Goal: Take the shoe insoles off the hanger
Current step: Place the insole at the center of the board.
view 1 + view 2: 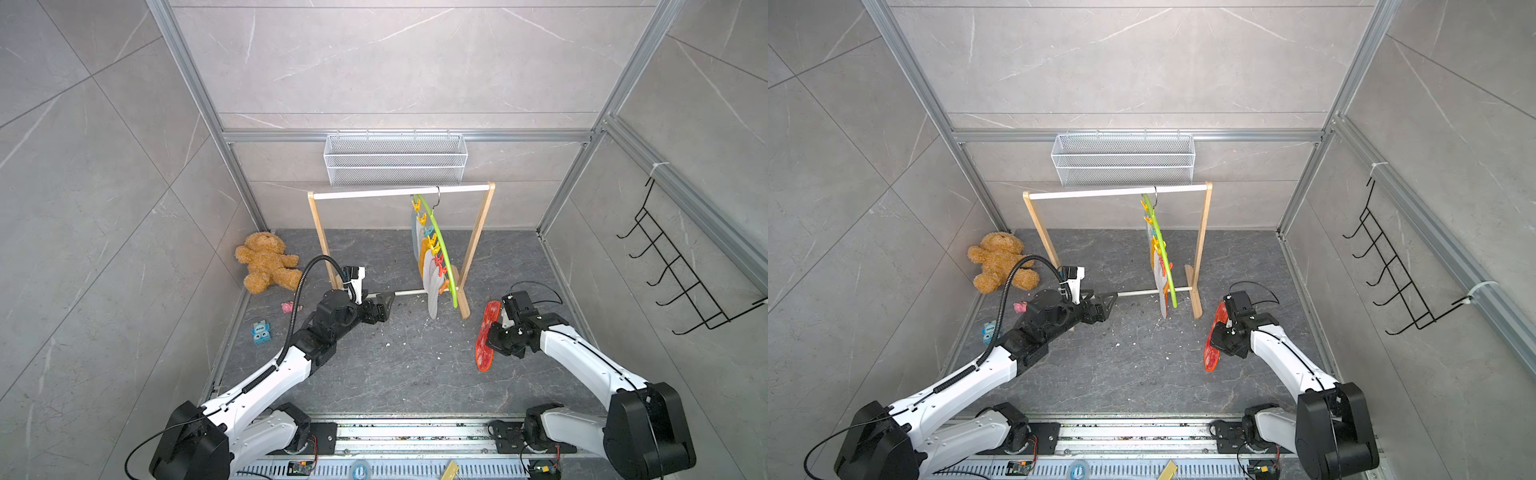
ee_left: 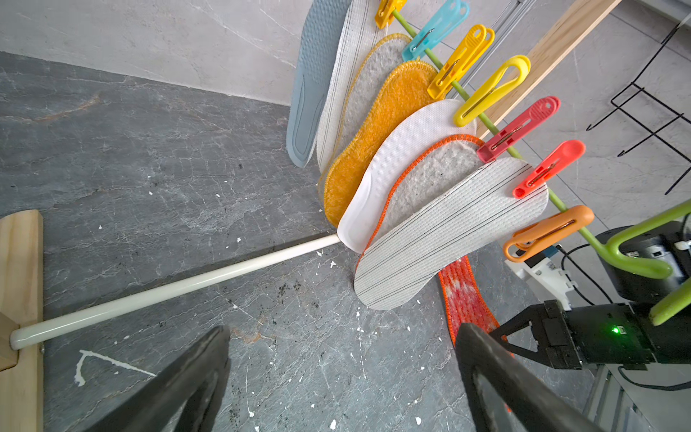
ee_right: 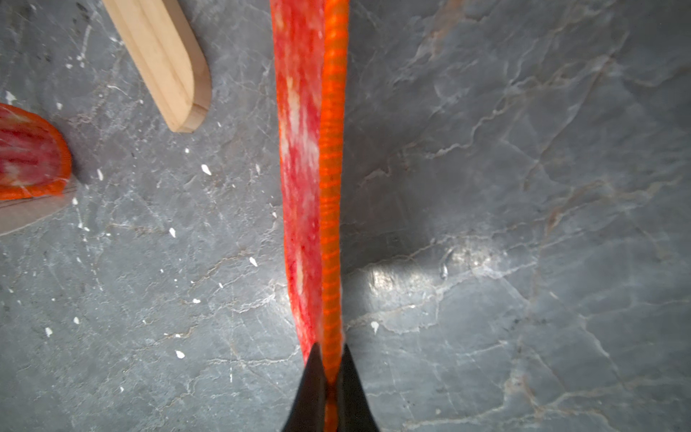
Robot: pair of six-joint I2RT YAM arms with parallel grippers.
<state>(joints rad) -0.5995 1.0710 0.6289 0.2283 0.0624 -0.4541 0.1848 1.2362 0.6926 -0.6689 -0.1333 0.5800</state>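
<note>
The lime-green hanger (image 1: 443, 249) (image 1: 1162, 253) hangs by its hook from the rack's white rail. Several shoe insoles are clipped along it. In the left wrist view they fan out from a blue-grey one (image 2: 310, 82) through an orange-yellow one (image 2: 374, 142) and a white one (image 2: 404, 157) to a pale striped one (image 2: 448, 239). The orange clip (image 2: 549, 232) at the near end holds nothing. My right gripper (image 3: 328, 349) (image 1: 492, 332) is shut on the edge of the red mesh insole (image 3: 310, 149) (image 1: 485, 336) (image 1: 1213, 340), right of the rack and above the floor. My left gripper (image 2: 344, 329) (image 1: 386, 305) is open, left of the hanging insoles.
The wooden rack (image 1: 478, 249) stands mid-floor, and its foot (image 3: 164, 60) lies near the held insole. A teddy bear (image 1: 266, 266), a pink toy (image 1: 286, 306) and a blue toy (image 1: 261, 332) lie at the left. A wire basket (image 1: 395, 160) hangs on the back wall. Black wire hooks (image 1: 685, 266) hang on the right wall.
</note>
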